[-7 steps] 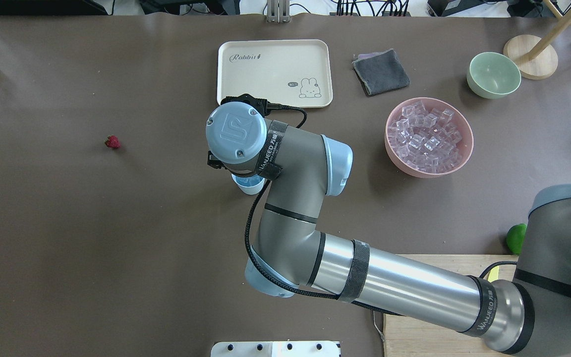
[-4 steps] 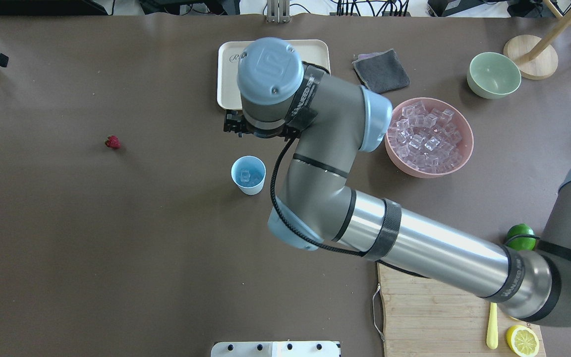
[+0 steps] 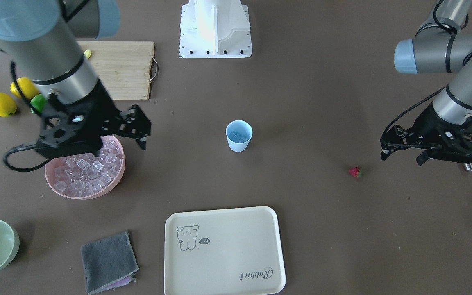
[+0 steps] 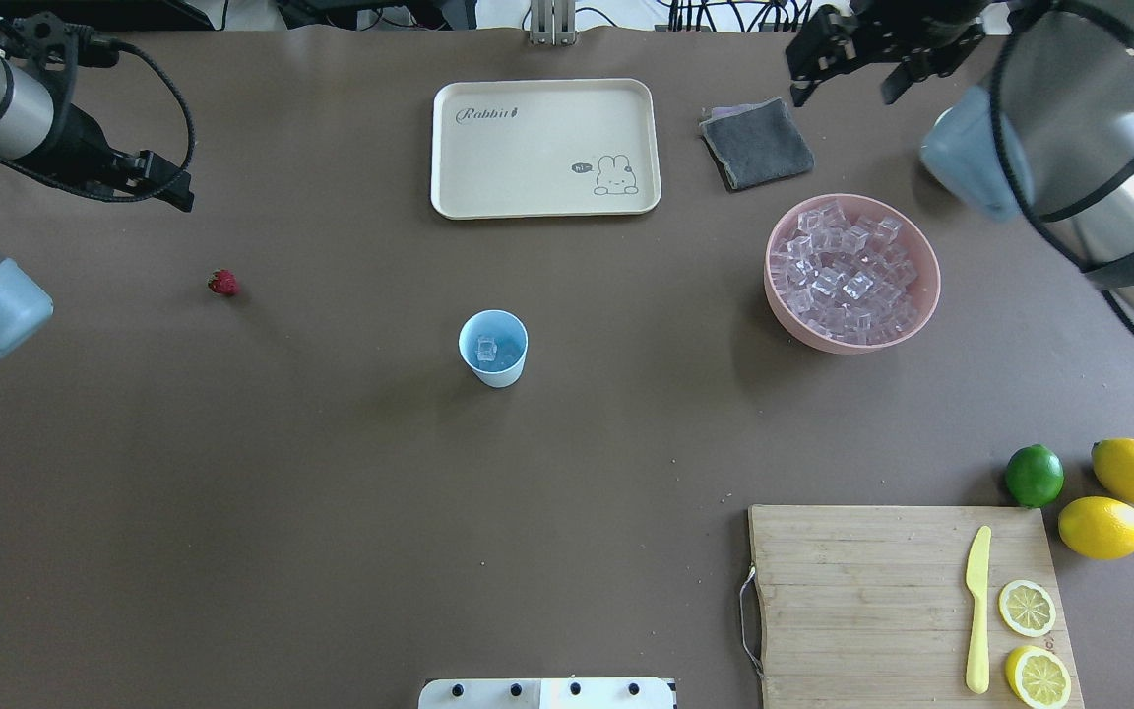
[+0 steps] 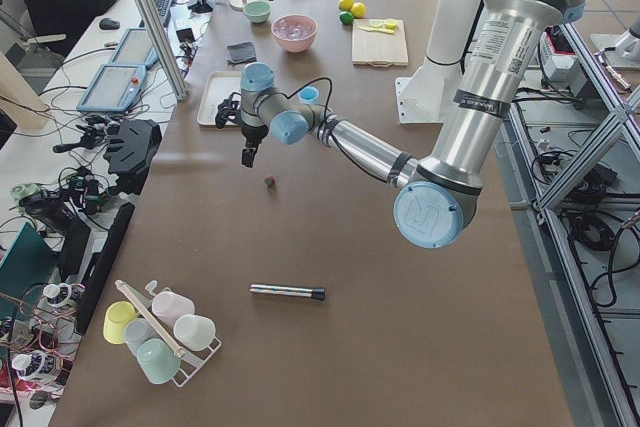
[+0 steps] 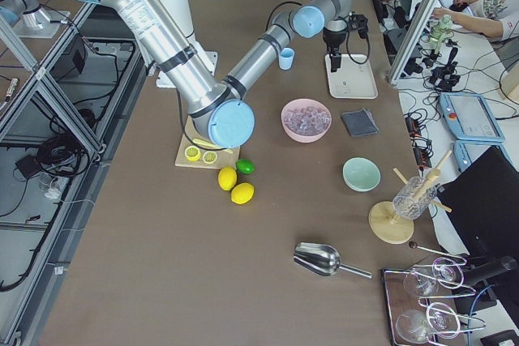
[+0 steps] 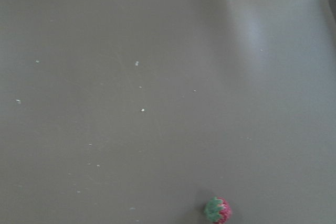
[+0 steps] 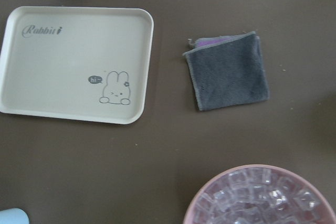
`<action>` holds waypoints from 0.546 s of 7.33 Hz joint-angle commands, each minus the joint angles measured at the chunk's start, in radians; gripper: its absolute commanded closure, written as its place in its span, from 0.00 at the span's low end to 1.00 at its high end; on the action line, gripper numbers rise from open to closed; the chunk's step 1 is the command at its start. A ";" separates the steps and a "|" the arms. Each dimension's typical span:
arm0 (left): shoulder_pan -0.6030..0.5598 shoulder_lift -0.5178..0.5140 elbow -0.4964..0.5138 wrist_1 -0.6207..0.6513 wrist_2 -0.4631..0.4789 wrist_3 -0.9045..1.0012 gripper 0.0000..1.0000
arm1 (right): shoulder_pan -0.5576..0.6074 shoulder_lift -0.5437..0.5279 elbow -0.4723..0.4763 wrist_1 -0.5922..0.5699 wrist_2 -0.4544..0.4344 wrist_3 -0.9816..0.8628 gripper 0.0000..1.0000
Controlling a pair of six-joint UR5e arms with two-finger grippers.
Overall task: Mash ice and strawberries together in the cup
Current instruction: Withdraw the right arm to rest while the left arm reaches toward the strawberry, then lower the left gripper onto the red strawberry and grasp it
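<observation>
The light-blue cup (image 4: pixel 494 350) stands upright near the middle of the brown tabletop (image 4: pixel 331 492), with at least one clear ice cube (image 4: pixel 486 347) lying in its bottom. The single red strawberry (image 4: pixel 222 283) lies on the bare tabletop well to the robot's left of the cup and slightly farther from the robot, apart from everything else; the left wrist view shows its green top (image 7: pixel 218 210) at the lower edge. The left end effector (image 3: pixel 402 157) hangs above the tabletop still farther out from the cup than the strawberry, near the berry without touching it, its fingers spread with nothing between them. The right end effector (image 4: pixel 845 84) hovers on the other side of the cup, toward the far edge of the tabletop; its fingers are likewise parted and carry nothing. A pink bowl (image 4: pixel 823 340) heaped with more ice (image 4: pixel 848 276) sits to the robot's right of the cup. Beyond the cup, away from the robot, lies a cream tray (image 4: pixel 528 158) printed with a rabbit, and a folded grey cloth (image 4: pixel 756 143) lies to that tray's right, past the cup. A wooden cutting board (image 4: pixel 852 591) lies nearer the robot than the cup, on its right side, with a green lime (image 4: pixel 1034 475) just beside its far corner.
</observation>
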 commanded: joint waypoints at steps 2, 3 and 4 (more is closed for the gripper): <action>0.079 -0.005 0.206 -0.230 0.099 -0.037 0.02 | 0.322 -0.302 -0.074 0.029 0.187 -0.649 0.01; 0.081 -0.026 0.274 -0.295 0.099 -0.037 0.02 | 0.376 -0.333 -0.076 0.024 0.187 -0.726 0.01; 0.087 -0.049 0.303 -0.297 0.100 -0.039 0.02 | 0.396 -0.401 -0.080 0.029 0.185 -0.832 0.01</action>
